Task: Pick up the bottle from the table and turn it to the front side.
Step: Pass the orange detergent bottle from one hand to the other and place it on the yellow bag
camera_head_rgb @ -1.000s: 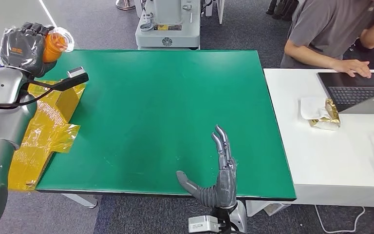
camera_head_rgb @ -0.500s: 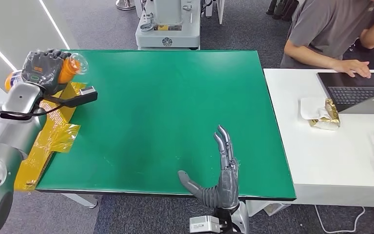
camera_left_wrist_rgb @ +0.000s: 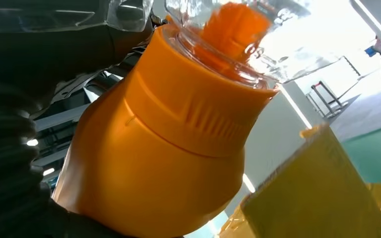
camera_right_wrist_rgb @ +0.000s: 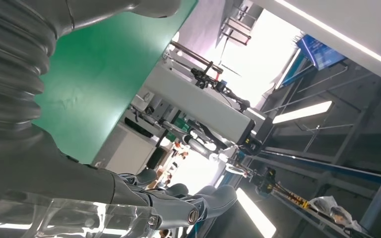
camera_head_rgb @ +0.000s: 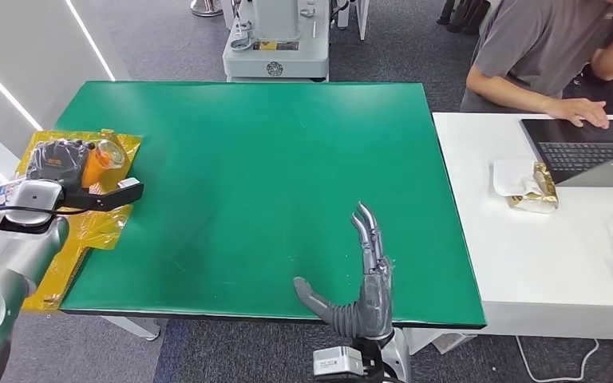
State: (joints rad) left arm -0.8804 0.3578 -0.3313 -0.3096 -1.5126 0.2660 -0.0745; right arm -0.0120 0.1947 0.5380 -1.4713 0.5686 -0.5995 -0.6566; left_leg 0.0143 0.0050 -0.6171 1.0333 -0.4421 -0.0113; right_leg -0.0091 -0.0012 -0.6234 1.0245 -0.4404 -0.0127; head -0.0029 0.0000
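Observation:
My left hand [camera_head_rgb: 56, 159] grips an orange bottle [camera_head_rgb: 97, 157] with a clear cap, low over the yellow wrapped box at the green table's left edge. The bottle lies tilted, its clear cap pointing toward the table's middle. Up close in the left wrist view, the orange bottle [camera_left_wrist_rgb: 154, 144] fills the dark fingers [camera_left_wrist_rgb: 10, 163], its clear cap [camera_left_wrist_rgb: 248, 34] on top. My right hand [camera_head_rgb: 363, 291] stands open at the table's near edge, fingers straight and pointing away from me, thumb out to the left, holding nothing. In the right wrist view the same right hand [camera_right_wrist_rgb: 144, 198] shows spread.
A yellow wrapped box [camera_head_rgb: 80, 223] lies on the green table [camera_head_rgb: 271, 167] along its left side. A white table [camera_head_rgb: 543, 255] to the right carries a laptop [camera_head_rgb: 591, 148] and a gold packet [camera_head_rgb: 535, 191]. A person [camera_head_rgb: 543, 56] sits there. A grey machine [camera_head_rgb: 275, 40] stands behind.
My left hand has come down and toward me with the bottle, from high at the table's far left corner to just above the yellow box. The right hand has stayed put.

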